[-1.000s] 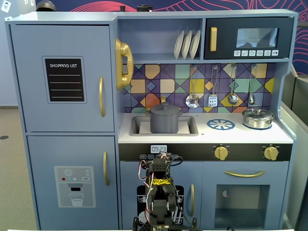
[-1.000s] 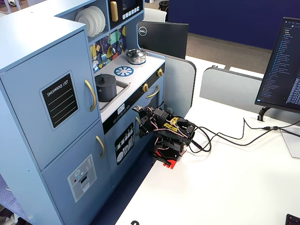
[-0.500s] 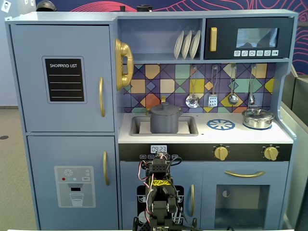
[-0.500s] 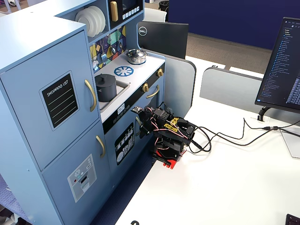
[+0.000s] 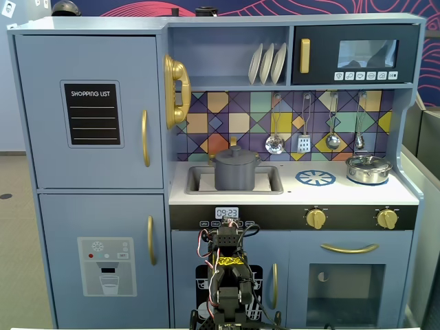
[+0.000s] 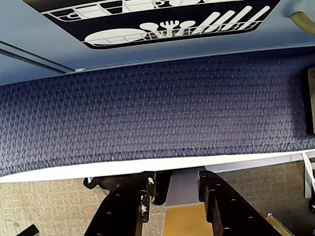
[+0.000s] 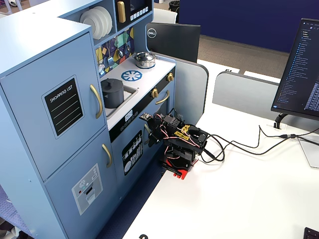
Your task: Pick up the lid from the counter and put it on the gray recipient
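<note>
A gray pot stands in the sink of the toy kitchen, and a gray lid with a knob rests on top of it. In another fixed view the pot and its lid show the same. My arm is folded low on the white table in front of the kitchen, just below the counter. In the wrist view my gripper points down past the table edge at blue carpet. Its jaws stand slightly apart with nothing between them.
A silver lidded pot sits at the right end of the counter, beside a blue burner mark. Utensils hang on the tiled back wall. Cables run from the arm across the table towards a monitor.
</note>
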Robot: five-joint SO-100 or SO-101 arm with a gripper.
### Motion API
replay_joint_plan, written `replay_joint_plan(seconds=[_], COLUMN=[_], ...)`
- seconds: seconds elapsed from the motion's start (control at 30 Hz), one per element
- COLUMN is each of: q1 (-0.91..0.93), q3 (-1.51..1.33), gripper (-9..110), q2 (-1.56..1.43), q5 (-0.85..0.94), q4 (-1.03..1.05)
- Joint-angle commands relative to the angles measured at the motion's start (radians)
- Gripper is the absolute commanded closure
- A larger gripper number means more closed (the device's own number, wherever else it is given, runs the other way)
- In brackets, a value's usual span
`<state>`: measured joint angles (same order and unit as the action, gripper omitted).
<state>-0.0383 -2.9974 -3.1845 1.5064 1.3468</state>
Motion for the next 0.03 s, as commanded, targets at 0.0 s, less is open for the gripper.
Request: replay_joint_plan(seconds=[0.0], q1=[-0.009], q3=[-0.003], gripper=[100], q2=[0.006], q5=[0.003], q4=[0.183])
